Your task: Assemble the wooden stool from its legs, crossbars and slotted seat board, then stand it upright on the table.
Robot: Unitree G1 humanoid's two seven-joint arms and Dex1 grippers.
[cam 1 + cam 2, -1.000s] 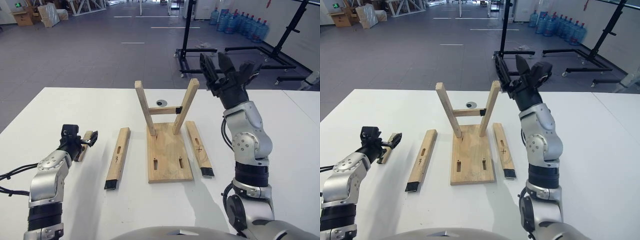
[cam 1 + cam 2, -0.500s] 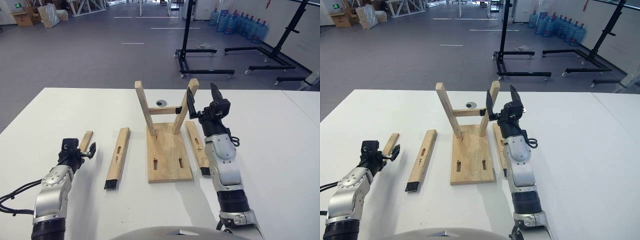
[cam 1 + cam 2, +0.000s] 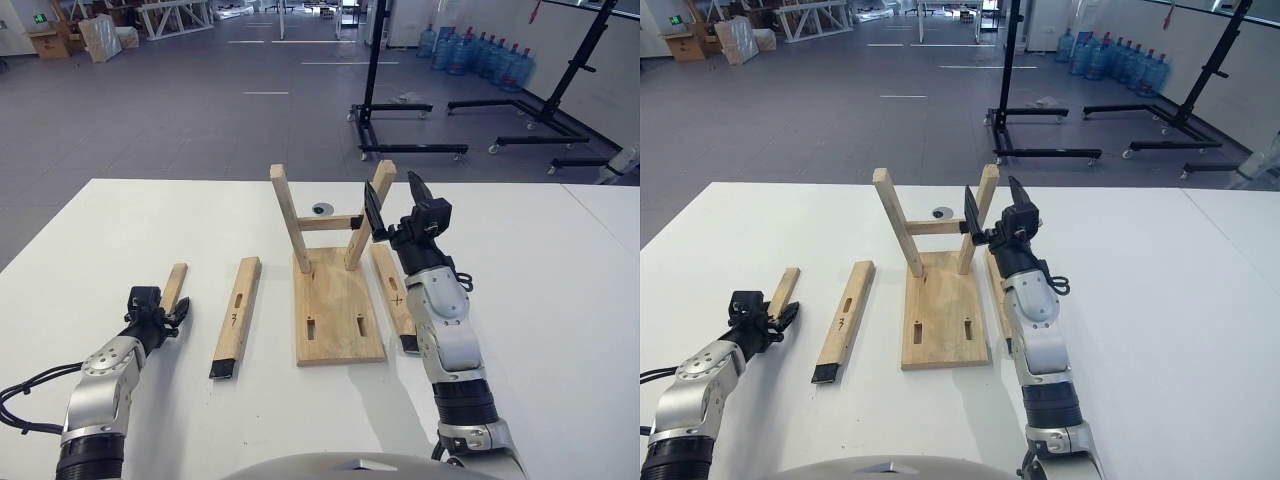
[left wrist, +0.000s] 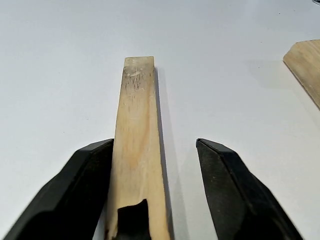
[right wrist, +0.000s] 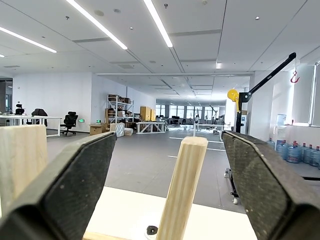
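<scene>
White table [image 3: 530,260], centre frame: seat board [image 3: 338,320] flat, legs [image 3: 292,220] and crossbar [image 3: 328,221] slotted in. Right gripper [image 3: 392,200] spread around upper-right leg [image 5: 185,200]; left gripper [image 3: 168,318] half open around loose bar [image 4: 137,125], lower left. Step judged: leg seating. Next: close, lift loose bar.

My left tool [image 4: 154,144] lies low at 8 o'clock, forearm extended ahead, its two fingers half open. My right arm is extended forward, forearm rising toward 12 o'clock, and my right tool [image 3: 392,203] at 1 o'clock stands raised, fingers parted and pointing away from me
</scene>
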